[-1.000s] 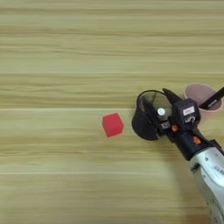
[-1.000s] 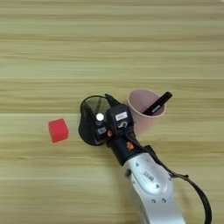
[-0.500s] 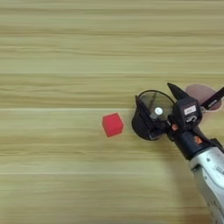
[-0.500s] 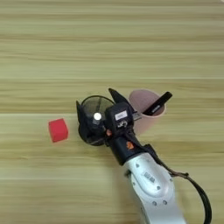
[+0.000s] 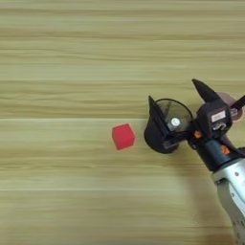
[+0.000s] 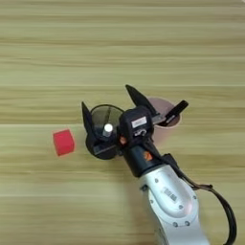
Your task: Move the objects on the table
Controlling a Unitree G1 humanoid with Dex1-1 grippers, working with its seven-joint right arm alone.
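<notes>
A dark pen with a white end (image 6: 107, 129) stands in a black cup (image 6: 103, 131) between the wide-spread jaws of the right gripper (image 6: 111, 112), which grip nothing. Just right of the jaws, the pink cup (image 6: 165, 122) holds a black marker (image 6: 174, 112); a red cube (image 6: 63, 142) lies left on the table (image 6: 119, 43).

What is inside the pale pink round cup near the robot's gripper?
A slim black marker pen leans in the pale pink round cup, its upper end sticking out over the rim toward the right. The cup's bottom is not visible, because the right gripper covers part of it.
</notes>
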